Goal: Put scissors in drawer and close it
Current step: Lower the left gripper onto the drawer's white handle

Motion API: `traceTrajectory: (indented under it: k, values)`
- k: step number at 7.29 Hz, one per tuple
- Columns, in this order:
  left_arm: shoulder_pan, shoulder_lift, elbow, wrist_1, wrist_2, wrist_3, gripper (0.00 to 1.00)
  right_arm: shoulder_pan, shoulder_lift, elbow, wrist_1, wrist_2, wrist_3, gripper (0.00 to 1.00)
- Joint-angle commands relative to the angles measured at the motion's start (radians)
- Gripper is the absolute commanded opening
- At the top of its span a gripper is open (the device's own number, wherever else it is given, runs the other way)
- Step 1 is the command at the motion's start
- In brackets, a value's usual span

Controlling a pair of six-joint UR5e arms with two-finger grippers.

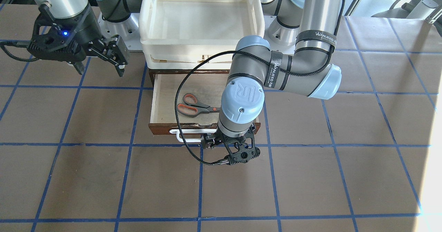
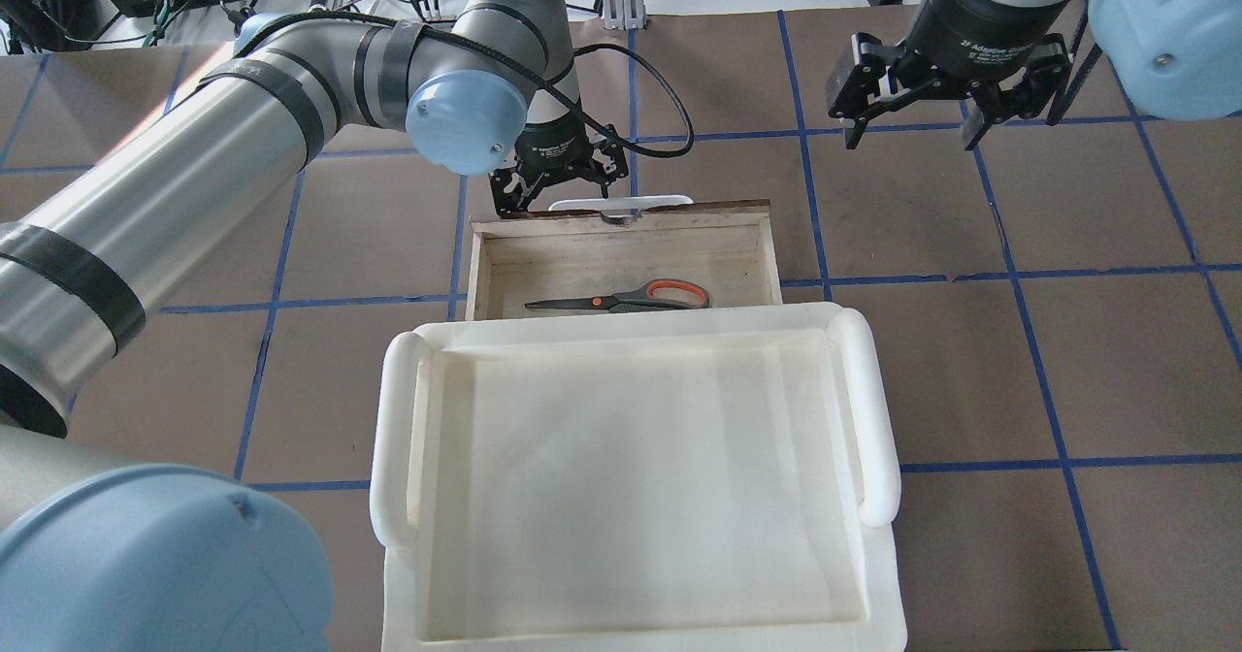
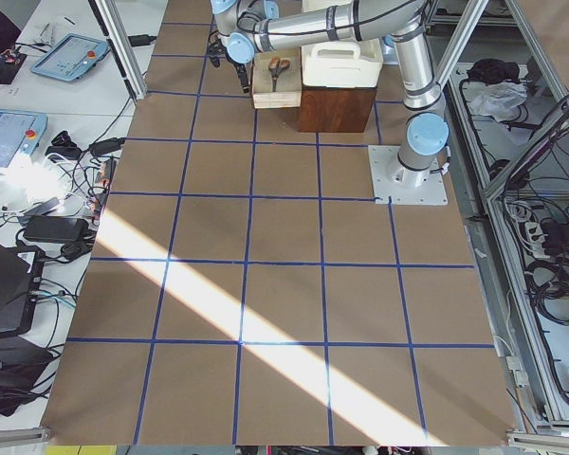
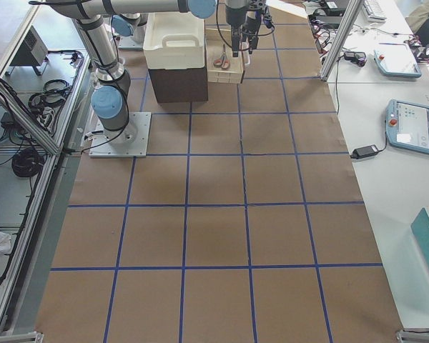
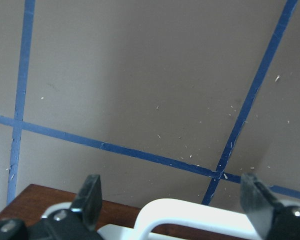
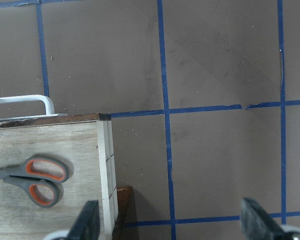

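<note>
The scissors (image 1: 193, 106), with orange-and-grey handles, lie flat inside the open drawer (image 1: 165, 100). They also show in the overhead view (image 2: 631, 298) and the right wrist view (image 6: 35, 180). The drawer (image 2: 582, 259) is pulled out from under the tray. My left gripper (image 1: 229, 140) hangs just in front of the drawer's dark front, at its white bar handle (image 1: 183, 135). In the left wrist view the left gripper (image 5: 174, 190) is open with the handle (image 5: 190, 210) low between the fingers. My right gripper (image 2: 912, 118) is open and empty, raised beside the drawer.
A cream-white plastic tray (image 2: 398, 439) sits on top of the dark brown cabinet (image 3: 337, 109) that holds the drawer. The table is brown with a grid of blue tape lines (image 1: 269, 145). The left arm's elbow (image 1: 310, 73) hangs over the table beside the tray.
</note>
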Motion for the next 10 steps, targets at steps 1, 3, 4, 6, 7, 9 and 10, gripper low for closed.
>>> traceTrajectory:
  k: [1, 3, 4, 6, 7, 9, 10]
  values:
    - [0.001, 0.005, 0.033, -0.077, -0.011, -0.003, 1.00, 0.000, 0.000, 0.001, 0.001, 0.002, 0.000, 1.00]
    - [-0.001, 0.017, 0.032, -0.129, -0.009, -0.003, 1.00, 0.000, 0.000, 0.009, 0.001, 0.005, 0.000, 1.00]
    - [-0.001, 0.025, 0.032, -0.160, -0.006, -0.005, 1.00, 0.000, 0.000, 0.009, 0.001, 0.007, 0.000, 1.00]
    - [-0.001, 0.034, 0.032, -0.215, -0.003, -0.011, 1.00, 0.002, -0.001, 0.012, 0.000, 0.010, 0.002, 1.00]
    - [-0.001, 0.034, 0.030, -0.232, -0.001, -0.026, 1.00, 0.002, -0.002, 0.014, 0.000, 0.011, 0.002, 1.00]
    - [-0.002, 0.034, 0.029, -0.292, -0.001, -0.028, 1.00, 0.002, -0.002, 0.014, -0.002, 0.011, 0.002, 1.00]
    - [-0.002, 0.034, 0.027, -0.309, -0.003, -0.030, 1.00, 0.002, 0.000, 0.014, -0.002, 0.011, 0.002, 1.00]
